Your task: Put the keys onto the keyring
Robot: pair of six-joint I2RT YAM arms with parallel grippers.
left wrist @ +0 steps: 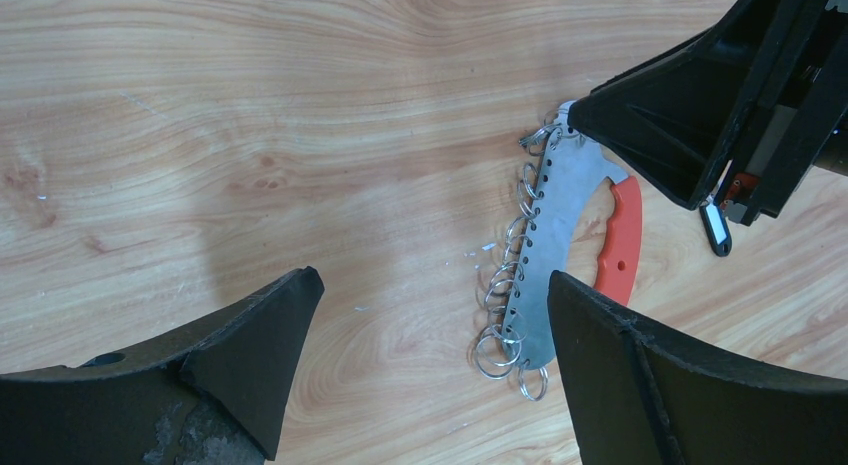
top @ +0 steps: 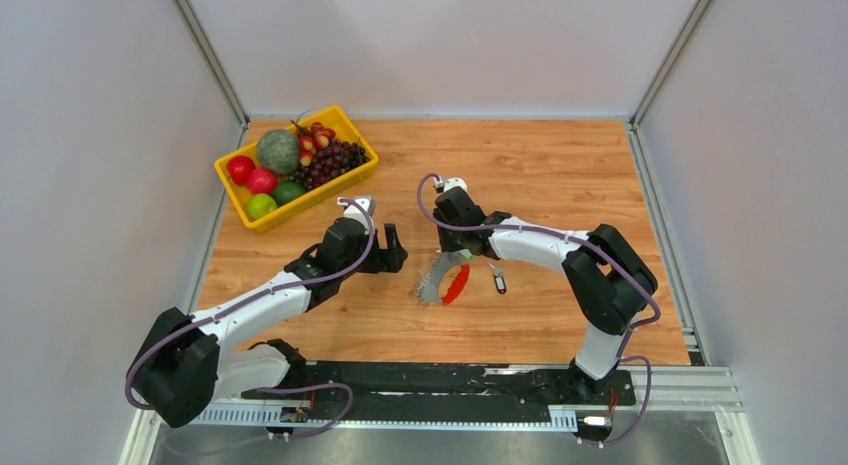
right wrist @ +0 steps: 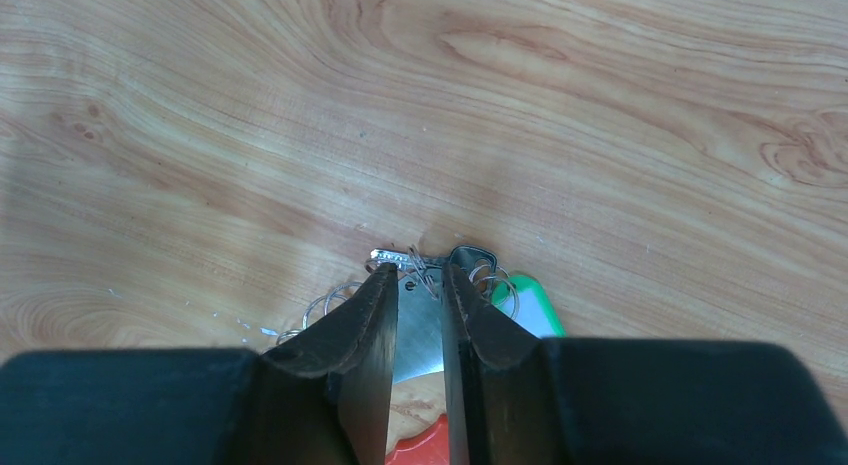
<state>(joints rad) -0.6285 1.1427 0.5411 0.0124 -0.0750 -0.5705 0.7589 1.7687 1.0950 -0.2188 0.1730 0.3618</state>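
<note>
Right gripper looks pinched almost shut on the keyring at its 12 o'clock end, probably pinning it steady, key right at its tips, while left gripper hangs wide open and empty around 9 o'clock.

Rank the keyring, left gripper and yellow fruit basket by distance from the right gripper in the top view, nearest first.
From the right gripper:
1. keyring: right at its tips, mid-table.
2. left gripper: just beyond the keyring, on the left side.
3. yellow fruit basket: far-left corner of the table, clearly the farthest.
</note>
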